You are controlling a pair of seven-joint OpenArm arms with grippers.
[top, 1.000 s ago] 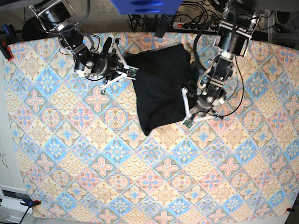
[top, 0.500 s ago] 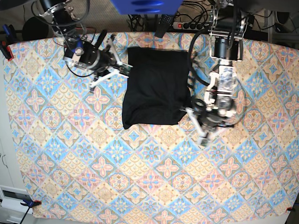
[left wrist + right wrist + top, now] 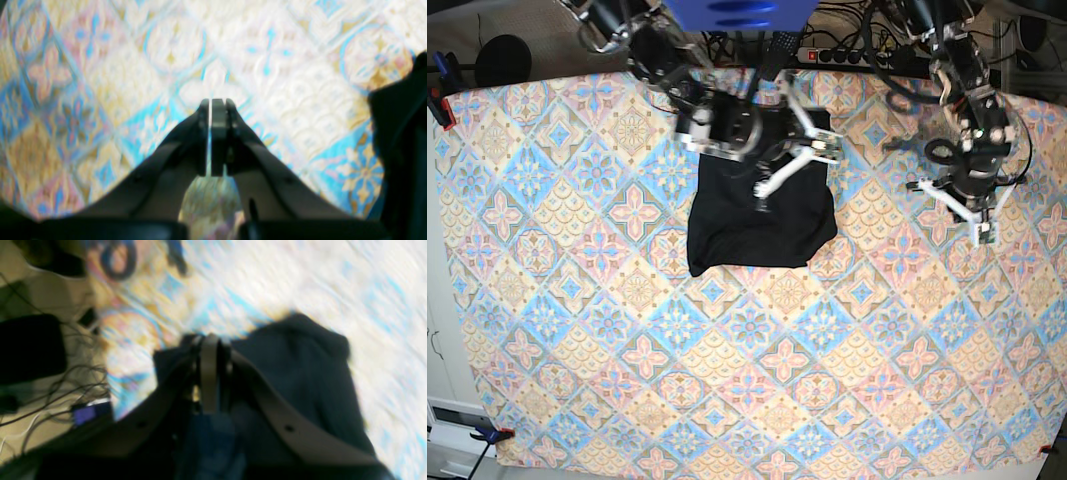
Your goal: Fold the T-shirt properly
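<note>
Right gripper [image 3: 812, 150] had swung over the T-shirt's [image 3: 757, 225] right edge, jaws closed, grip unclear; left gripper [image 3: 977, 215] withdrew beside it, closed empty.

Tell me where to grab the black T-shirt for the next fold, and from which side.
Probably grip the T-shirt at its near-left corner, which pokes out over bare tablecloth. Come from the camera-near side, low along the cloth; the right gripper sits above the right edge.

Bare tablecloth [image 3: 727, 380] lies open beyond the T-shirt [image 3: 757, 225].
</note>
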